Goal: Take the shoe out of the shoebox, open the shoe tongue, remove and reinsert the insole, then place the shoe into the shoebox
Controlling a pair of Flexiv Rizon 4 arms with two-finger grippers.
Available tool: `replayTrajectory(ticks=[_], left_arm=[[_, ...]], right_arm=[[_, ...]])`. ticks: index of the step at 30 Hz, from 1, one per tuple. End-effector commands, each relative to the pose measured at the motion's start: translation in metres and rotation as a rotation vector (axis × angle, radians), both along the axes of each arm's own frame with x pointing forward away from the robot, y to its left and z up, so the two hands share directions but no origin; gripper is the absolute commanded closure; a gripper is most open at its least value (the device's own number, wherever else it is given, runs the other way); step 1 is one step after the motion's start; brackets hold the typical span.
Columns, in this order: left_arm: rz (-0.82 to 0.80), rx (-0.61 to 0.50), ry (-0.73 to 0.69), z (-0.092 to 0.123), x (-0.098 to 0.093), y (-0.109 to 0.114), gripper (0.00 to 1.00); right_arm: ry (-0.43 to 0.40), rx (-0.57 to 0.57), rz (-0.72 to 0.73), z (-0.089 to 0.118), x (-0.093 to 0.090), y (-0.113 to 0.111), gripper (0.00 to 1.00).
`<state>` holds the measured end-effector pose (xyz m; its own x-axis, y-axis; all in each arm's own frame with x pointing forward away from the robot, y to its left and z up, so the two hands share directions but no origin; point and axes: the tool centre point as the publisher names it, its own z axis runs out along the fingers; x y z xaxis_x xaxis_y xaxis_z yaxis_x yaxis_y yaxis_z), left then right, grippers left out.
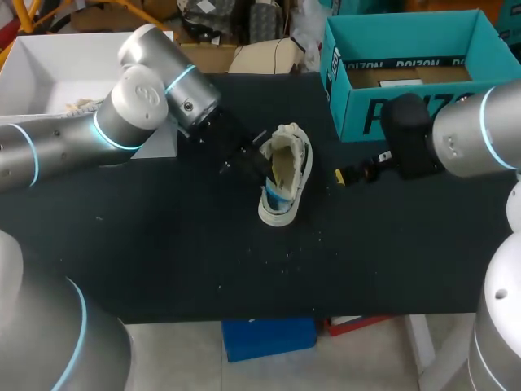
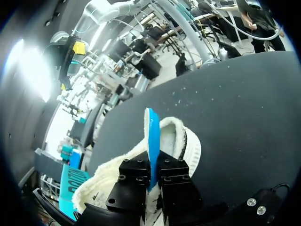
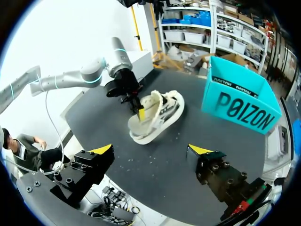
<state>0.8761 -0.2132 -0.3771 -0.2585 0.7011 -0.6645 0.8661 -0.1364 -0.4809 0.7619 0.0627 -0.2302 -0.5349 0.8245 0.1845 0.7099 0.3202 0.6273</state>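
Fleecy cloth shoe [image 1: 299, 167], smooth blue insole [image 2: 153, 141], matt black table [image 1: 163, 244], smooth cardboard shoebox [image 1: 358, 114]

Your silver-grey tubular left arm [image 1: 122, 114] and matching right arm [image 1: 476, 130] have rounded joint caps, and each joint is ringed by a thin pale-blue band. Your black left end effector [image 2: 154, 165] shows blocky fingers with recessed screws. Your black right end effector [image 3: 150, 150] has the same screws plus yellow wedge tips.

table [image 1: 163, 269]: black matte top | white specks [image 1: 289, 254]: scattered near middle and front | light: even
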Motion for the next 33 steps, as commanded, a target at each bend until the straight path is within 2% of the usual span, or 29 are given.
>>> replayTrajectory(ticks=[1,11,12,13,17,24,33], left_arm=[[0.027,0.017,-0.014,0.002,-0.003,-0.001,1.00],[0.063,0.043,-0.035,0.002,0.004,-0.005,1.00],[0.060,0.045,-0.035,0.004,0.002,-0.005,0.87],[0.056,0.047,-0.035,0.007,-0.001,-0.004,0.65],[0.044,0.038,-0.040,0.023,-0.011,0.003,0.51],[0.029,0.031,-0.037,0.039,-0.027,0.010,0.60],[-0.009,0.114,-0.021,0.023,-0.034,0.003,0.73]], right_arm=[[0.001,-0.002,-0.001,0.000,0.000,0.001,0.00],[0.001,-0.002,-0.001,0.000,0.000,0.001,0.00],[0.001,-0.002,-0.001,0.000,0.000,0.001,0.00],[0.001,-0.002,-0.001,0.000,0.000,0.001,0.00],[0.001,-0.002,-0.001,0.000,0.000,0.001,0.00],[0.001,-0.002,-0.001,0.000,0.000,0.001,0.00],[0.001,-0.002,-0.001,0.000,0.000,0.001,0.00]])
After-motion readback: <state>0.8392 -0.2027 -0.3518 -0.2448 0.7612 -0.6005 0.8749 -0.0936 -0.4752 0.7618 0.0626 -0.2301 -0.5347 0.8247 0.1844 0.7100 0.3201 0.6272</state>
